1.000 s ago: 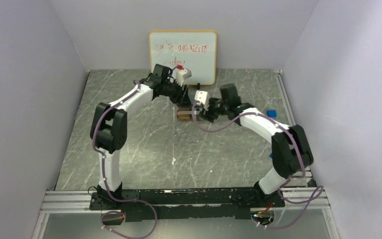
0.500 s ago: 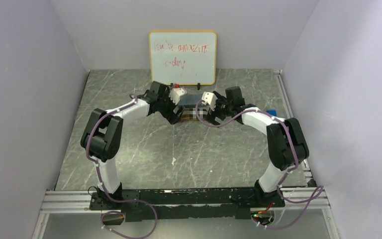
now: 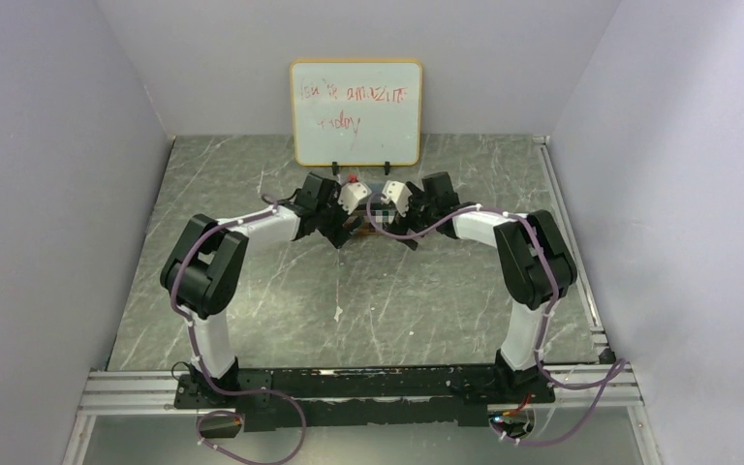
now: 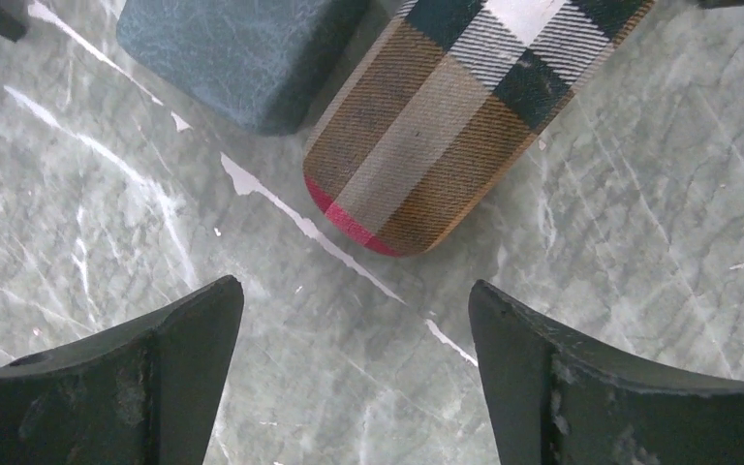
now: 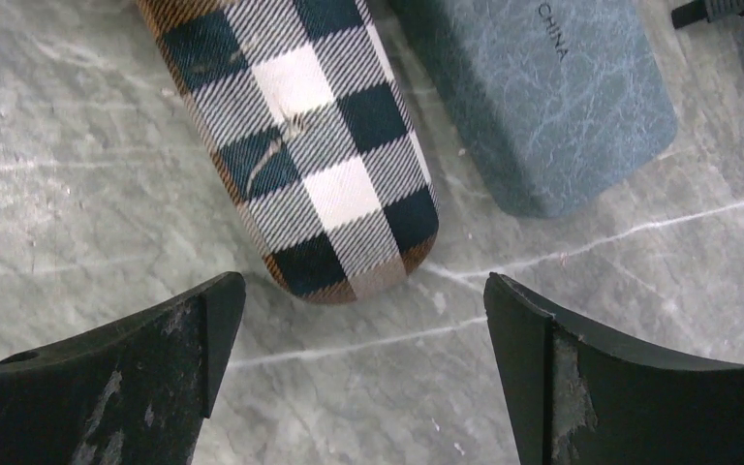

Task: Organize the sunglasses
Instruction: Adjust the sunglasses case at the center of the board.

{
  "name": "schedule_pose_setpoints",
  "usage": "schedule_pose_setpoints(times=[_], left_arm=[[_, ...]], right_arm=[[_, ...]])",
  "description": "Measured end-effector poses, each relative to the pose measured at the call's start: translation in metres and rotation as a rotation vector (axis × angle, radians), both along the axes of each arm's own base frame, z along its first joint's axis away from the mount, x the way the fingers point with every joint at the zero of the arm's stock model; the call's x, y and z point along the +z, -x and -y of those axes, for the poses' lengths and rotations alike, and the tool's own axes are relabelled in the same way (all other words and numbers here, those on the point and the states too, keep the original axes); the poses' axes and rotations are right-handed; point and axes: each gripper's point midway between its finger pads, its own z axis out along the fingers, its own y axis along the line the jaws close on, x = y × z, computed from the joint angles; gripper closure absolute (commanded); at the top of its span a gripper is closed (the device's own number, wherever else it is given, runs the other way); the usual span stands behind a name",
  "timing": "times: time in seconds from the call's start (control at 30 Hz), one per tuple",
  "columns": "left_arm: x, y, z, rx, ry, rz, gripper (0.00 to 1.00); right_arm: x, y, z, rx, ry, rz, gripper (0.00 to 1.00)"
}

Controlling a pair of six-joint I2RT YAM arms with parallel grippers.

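The sunglasses are out of view in every frame. A closed plaid case (image 4: pixel 446 126) (image 5: pixel 310 155) lies flat on the marble table beside a closed grey-blue case (image 4: pixel 232 53) (image 5: pixel 552 97). My left gripper (image 4: pixel 354 291) hangs open just off one rounded end of the plaid case, with only bare table between its fingers. At the case's other end my right gripper (image 5: pixel 363 283) is open too and holds nothing. In the top view the two wrists (image 3: pixel 352 199) (image 3: pixel 394 196) face each other at the back middle and cover most of the cases.
A whiteboard (image 3: pixel 356 111) with red writing stands on small black feet (image 5: pixel 717 10) right behind the cases. Grey walls close in the table (image 3: pixel 252 291) on the left, right and back. A metal rail (image 3: pixel 349 387) runs along the near edge by the arm bases.
Both arms came down to the ends of the plaid case. Both grippers opened wider on the way down, and the plaid case still lies on the table beside the grey-blue case.
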Motion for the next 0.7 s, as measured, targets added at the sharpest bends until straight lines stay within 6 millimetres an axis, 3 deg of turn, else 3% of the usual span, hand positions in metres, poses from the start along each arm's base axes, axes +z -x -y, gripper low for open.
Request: schedule_pose_setpoints(times=[0.27, 0.5, 0.57, 0.7], left_arm=[[-0.013, 0.002, 0.017, -0.019, -0.015, -0.011, 0.34], [-0.022, 0.003, 0.022, -0.019, -0.020, -0.030, 0.49], [-0.022, 0.002, 0.024, -0.019, -0.019, -0.032, 0.50], [-0.022, -0.001, 0.028, -0.017, -0.022, -0.028, 0.50]], right_arm=[[-0.001, -0.012, -0.009, -0.043, -0.025, -0.009, 0.04], [-0.003, -0.014, -0.010, -0.066, -0.039, -0.021, 0.19], [-0.003, -0.018, -0.012, -0.072, -0.046, -0.025, 0.24], [-0.004, -0.024, -0.014, -0.088, -0.058, -0.029, 0.25]])
